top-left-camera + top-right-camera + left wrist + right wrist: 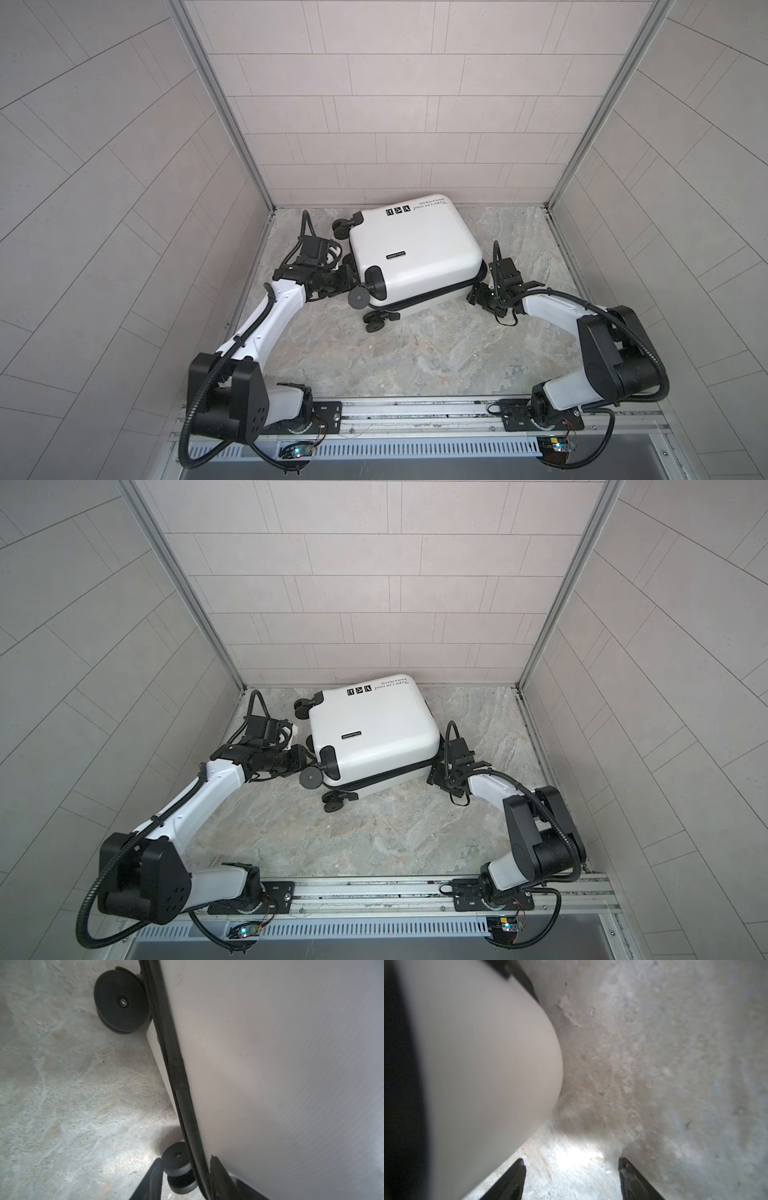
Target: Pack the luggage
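Slotted metal rail (415, 449), smooth rounded white luggage (415, 249), seemingly stone tabletop (374, 365)

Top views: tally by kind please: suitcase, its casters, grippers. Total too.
White suitcase: 1
Black casters: 4
Grippers: 2, left gripper and right gripper
Total: 7

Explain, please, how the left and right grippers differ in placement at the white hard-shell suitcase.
The left gripper is at the wheel end of the white suitcase; the right gripper at its opposite end. The left gripper's jaws straddle a black caster wheel and black zipper seam; the right gripper's stand open over bare stone tabletop. Both sit low.
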